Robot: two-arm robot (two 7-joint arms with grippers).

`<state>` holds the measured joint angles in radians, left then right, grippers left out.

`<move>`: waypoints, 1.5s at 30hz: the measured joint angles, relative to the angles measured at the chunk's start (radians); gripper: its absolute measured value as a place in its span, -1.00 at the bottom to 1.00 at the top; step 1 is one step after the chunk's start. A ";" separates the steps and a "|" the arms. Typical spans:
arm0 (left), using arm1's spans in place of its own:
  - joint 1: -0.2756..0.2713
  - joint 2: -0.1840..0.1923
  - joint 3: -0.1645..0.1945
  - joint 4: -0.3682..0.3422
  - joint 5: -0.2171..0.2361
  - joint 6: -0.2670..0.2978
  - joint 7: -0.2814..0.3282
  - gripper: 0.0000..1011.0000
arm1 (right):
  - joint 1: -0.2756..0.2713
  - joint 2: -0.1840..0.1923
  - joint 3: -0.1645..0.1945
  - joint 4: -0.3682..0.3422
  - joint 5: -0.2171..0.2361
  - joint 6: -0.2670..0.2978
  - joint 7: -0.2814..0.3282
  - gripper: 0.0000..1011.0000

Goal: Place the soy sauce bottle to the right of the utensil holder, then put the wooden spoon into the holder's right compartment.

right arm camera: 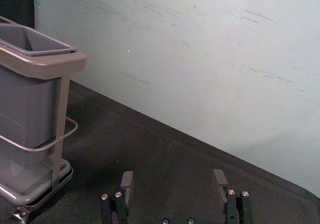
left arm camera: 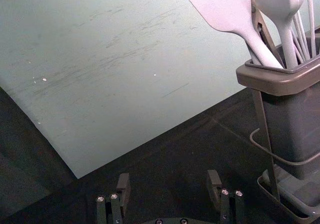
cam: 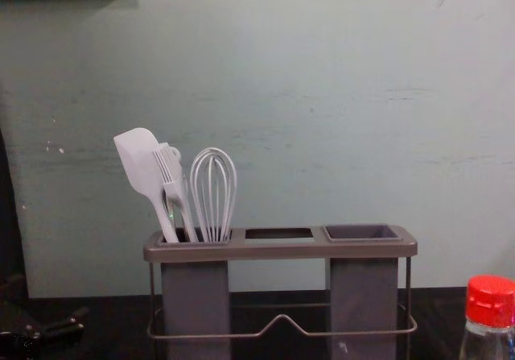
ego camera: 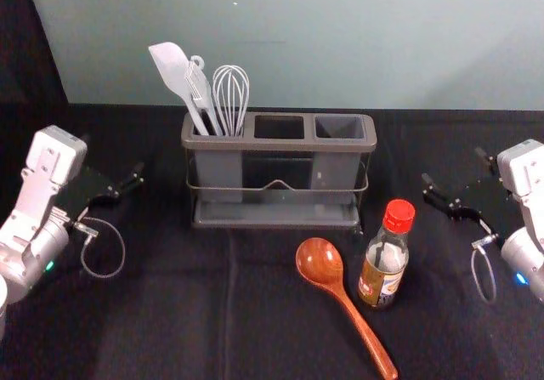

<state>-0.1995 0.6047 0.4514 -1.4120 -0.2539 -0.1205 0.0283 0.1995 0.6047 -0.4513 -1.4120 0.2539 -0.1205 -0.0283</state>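
Soy sauce bottle point(ego camera: 385, 259) placement is the step we are judging to be in hand. Our right end effector point(right arm camera: 173, 179) is hanging well to the right of the utensil holder point(ego camera: 280, 144), fingers spread, pinching nothing. Our left end effector point(left arm camera: 169, 179) is resting on the holder's other side, also spread. Between them, the holder is standing on the dark bench point(ego camera: 170, 312), with white utensils point(ego camera: 176, 72) leaning in its left compartment point(ego camera: 218, 166). Nearer us, the bottle is standing upright in front of the holder's right end, and the wooden spoon point(ego camera: 320, 261) is lying just left of it, handle slanting toward us. Next, we are expecting to be bringing the right end effector around the bottle, gripping it and setting it beside the holder, leaving the spoon for the right compartment point(ego camera: 340, 127) afterwards.
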 joint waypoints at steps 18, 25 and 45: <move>0.000 0.000 0.000 0.000 0.000 0.000 0.000 0.99 | 0.000 0.000 0.000 0.000 0.000 0.000 0.000 0.98; 0.000 0.000 0.000 0.000 0.000 0.000 0.000 0.99 | 0.000 0.000 0.000 0.000 0.000 0.000 0.000 0.98; 0.000 0.000 0.000 0.000 0.000 0.000 0.000 0.99 | -0.158 0.064 0.075 -0.153 -0.018 -0.035 -0.054 0.98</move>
<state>-0.1995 0.6046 0.4514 -1.4120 -0.2539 -0.1206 0.0282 0.0420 0.6684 -0.3759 -1.5650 0.2357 -0.1555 -0.0821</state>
